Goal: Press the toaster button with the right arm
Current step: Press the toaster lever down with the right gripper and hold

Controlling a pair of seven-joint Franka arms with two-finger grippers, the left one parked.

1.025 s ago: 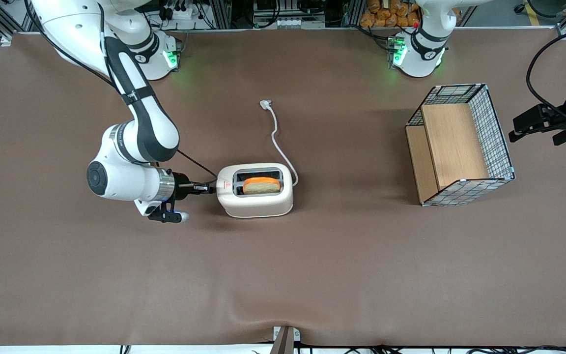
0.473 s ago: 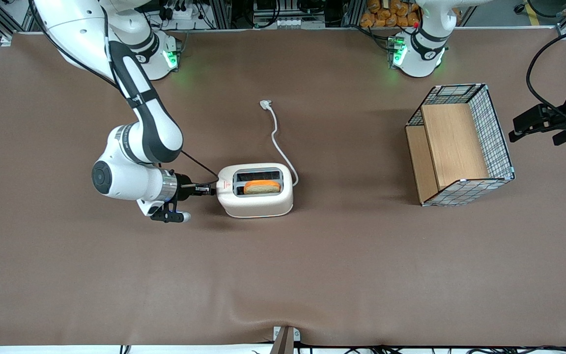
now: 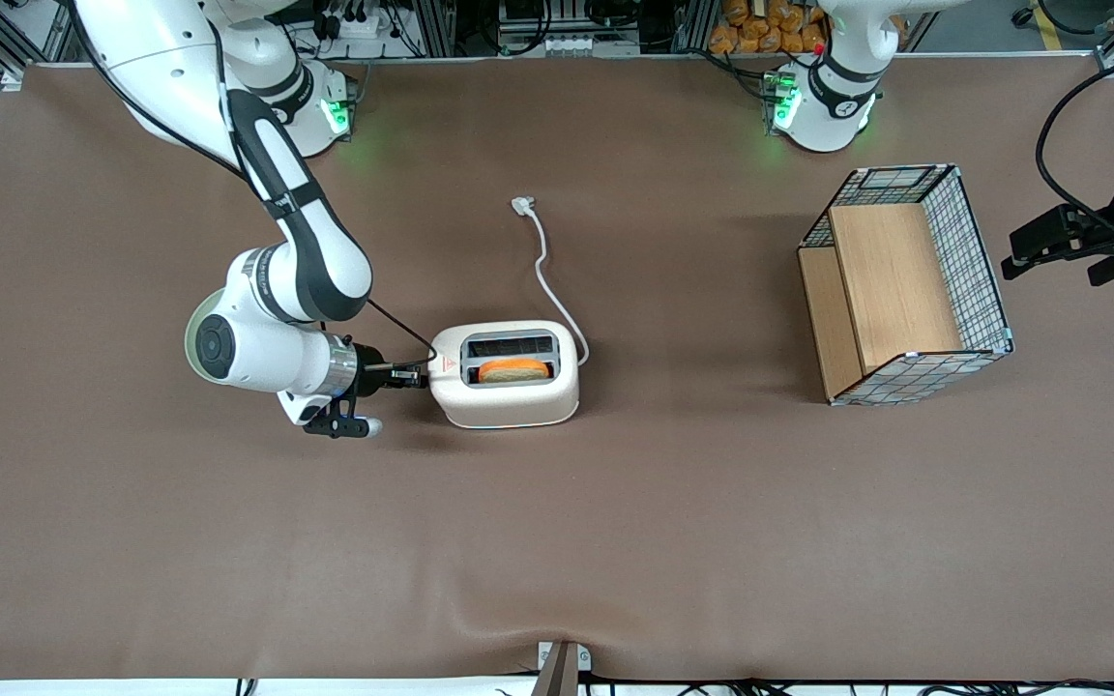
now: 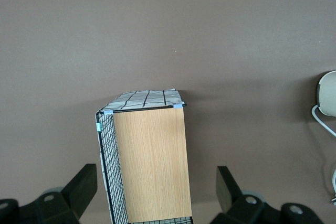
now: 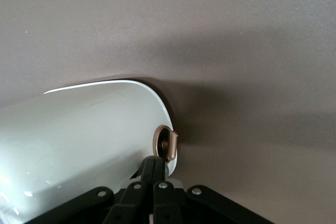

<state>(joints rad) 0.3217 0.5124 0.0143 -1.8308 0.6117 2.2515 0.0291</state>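
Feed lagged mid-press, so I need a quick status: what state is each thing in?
Toaster: upright, toast sitting low in one slot.
Button: gripper tips right by it.
Gripper: shut, against toaster's short end.
Cord: unplugged, loose on table.
Basket: tipped on its side, empty.

White toaster (image 3: 504, 377); gripper (image 3: 414, 375) at button (image 5: 169, 146)

The right arm (image 3: 277, 208) is showing white rounded shells with dark grey bands — a silver ring near the wrist, a thin black cable beside it. The gripper (image 3: 414, 376), just beside the toaster (image 3: 506, 375), is wearing slim black fingers (image 5: 153, 174) with small screws, pressed together.
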